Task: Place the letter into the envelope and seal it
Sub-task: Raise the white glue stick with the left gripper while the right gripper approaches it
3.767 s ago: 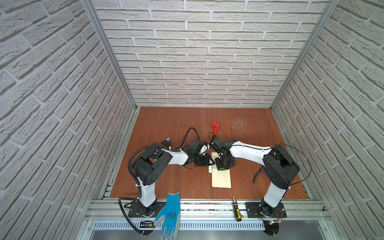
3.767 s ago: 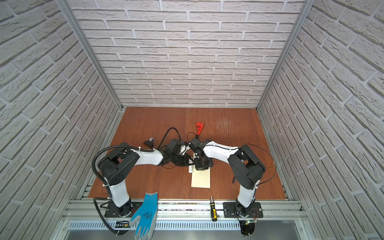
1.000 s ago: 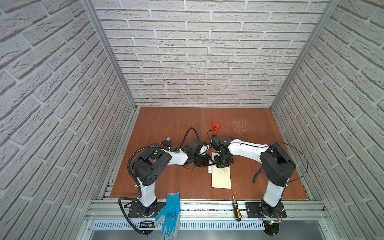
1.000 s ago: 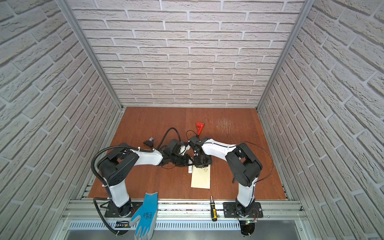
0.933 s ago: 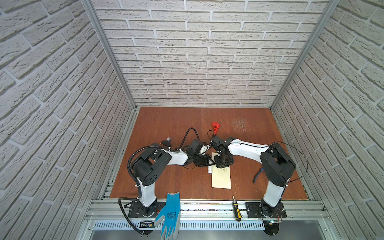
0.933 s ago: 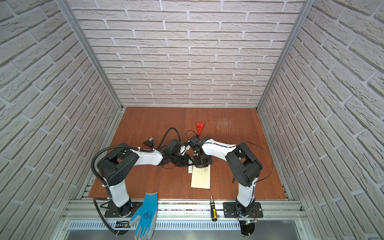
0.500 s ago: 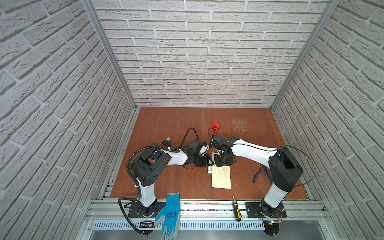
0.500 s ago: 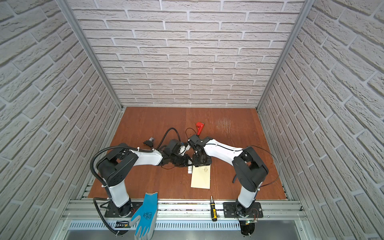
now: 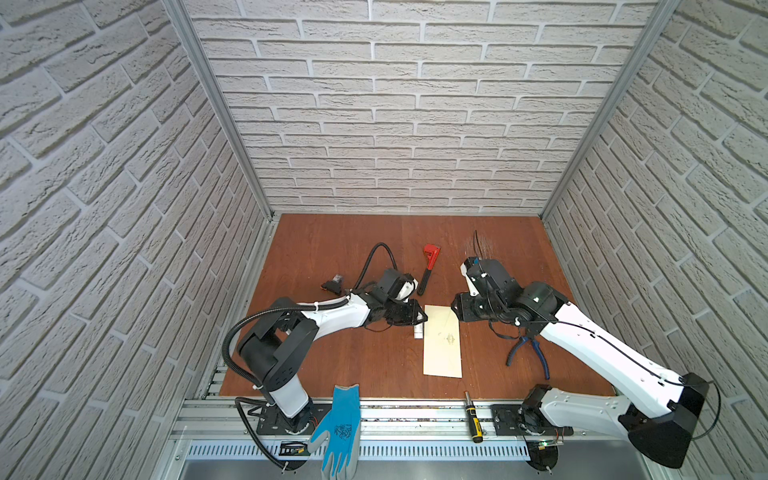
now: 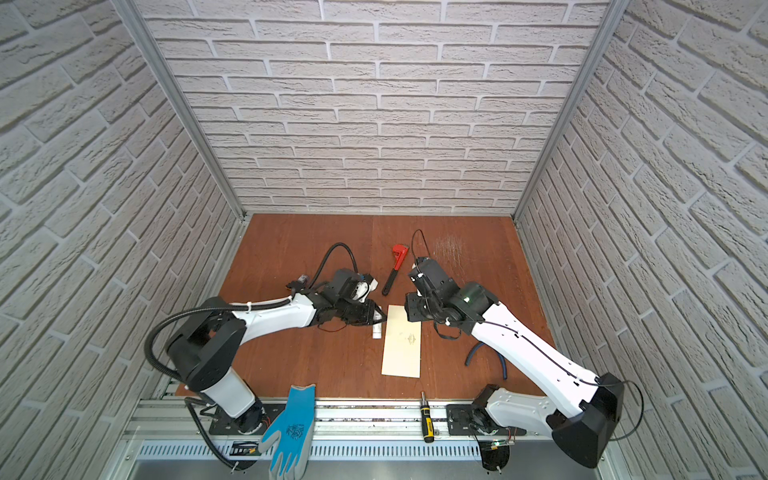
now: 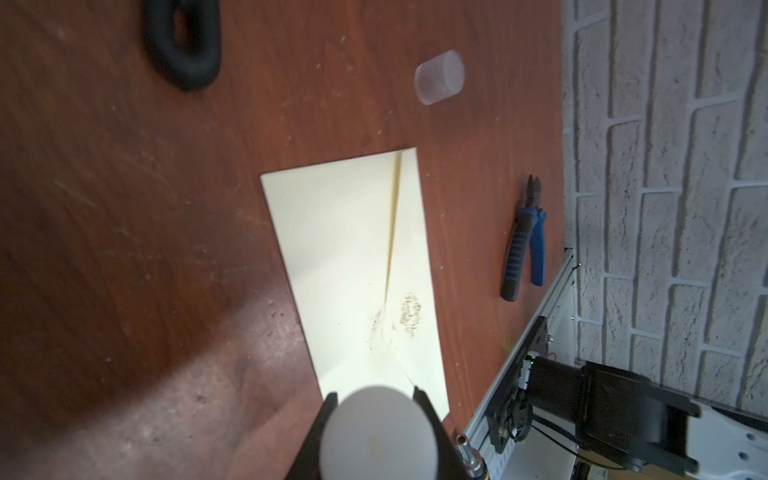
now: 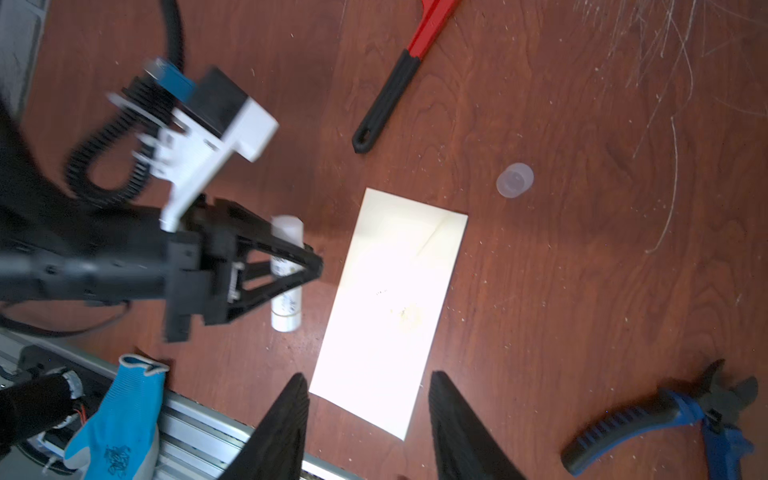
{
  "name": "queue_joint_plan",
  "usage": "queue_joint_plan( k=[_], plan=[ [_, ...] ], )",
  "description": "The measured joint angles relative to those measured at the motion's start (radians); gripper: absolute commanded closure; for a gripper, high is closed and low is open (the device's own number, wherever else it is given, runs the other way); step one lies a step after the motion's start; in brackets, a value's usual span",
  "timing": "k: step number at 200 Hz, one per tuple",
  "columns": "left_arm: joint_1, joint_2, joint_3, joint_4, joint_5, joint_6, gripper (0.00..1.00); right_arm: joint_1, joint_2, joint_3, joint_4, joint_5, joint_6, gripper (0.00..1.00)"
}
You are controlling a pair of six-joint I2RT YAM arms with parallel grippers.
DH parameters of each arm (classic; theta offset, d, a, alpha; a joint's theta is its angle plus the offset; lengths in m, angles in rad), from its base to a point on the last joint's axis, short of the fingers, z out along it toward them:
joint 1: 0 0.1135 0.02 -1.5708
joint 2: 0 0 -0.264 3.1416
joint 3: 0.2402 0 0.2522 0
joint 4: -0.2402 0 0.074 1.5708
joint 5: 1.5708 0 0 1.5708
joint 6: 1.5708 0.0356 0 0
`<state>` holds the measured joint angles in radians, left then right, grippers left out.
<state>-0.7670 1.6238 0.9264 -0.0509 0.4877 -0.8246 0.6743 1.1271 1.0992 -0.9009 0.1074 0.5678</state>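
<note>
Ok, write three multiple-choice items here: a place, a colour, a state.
1. Where does the blue glove lie? A on the envelope; B on the front rail; C by the back wall.
2. What colour is the wrench head? A red; B green; C yellow.
3. The left pincer is: A open and empty; B shut on the glue stick; C shut on the pliers.
Answers: 1 B, it drapes over the rail; 2 A, red head above a black handle; 3 B, the white stick sits clamped in it.

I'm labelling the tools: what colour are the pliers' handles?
The pliers have blue-and-black handles; clearest in the left wrist view.
</note>
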Motion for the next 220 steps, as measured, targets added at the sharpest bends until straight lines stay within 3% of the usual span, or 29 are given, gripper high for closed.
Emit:
queue_joint_plan(
  k=[38,74,136,166,220],
  plan=[
    [-0.01,-0.182,0.015,-0.043,-0.074,0.022,1.0,0.0,-0.2,-0.194,0.13,-0.046,-0.023,0.52],
    [-0.015,-0.397,-0.027,-0.012,-0.147,0.047,1.0,0.005,-0.398,-0.389,0.359,-0.148,-0.036,0.5],
    [-0.079,-0.669,-0.252,0.28,-0.267,0.135,1.0,0.173,-0.537,-0.605,0.76,-0.167,-0.167,0.45],
    [-0.087,-0.669,-0.269,0.355,-0.238,0.196,1.0,0.229,-0.493,-0.629,0.907,-0.17,-0.269,0.41],
    [-0.087,-0.627,-0.224,0.39,-0.039,0.287,1.0,0.24,-0.414,-0.629,1.047,-0.229,-0.373,0.34]
  ],
)
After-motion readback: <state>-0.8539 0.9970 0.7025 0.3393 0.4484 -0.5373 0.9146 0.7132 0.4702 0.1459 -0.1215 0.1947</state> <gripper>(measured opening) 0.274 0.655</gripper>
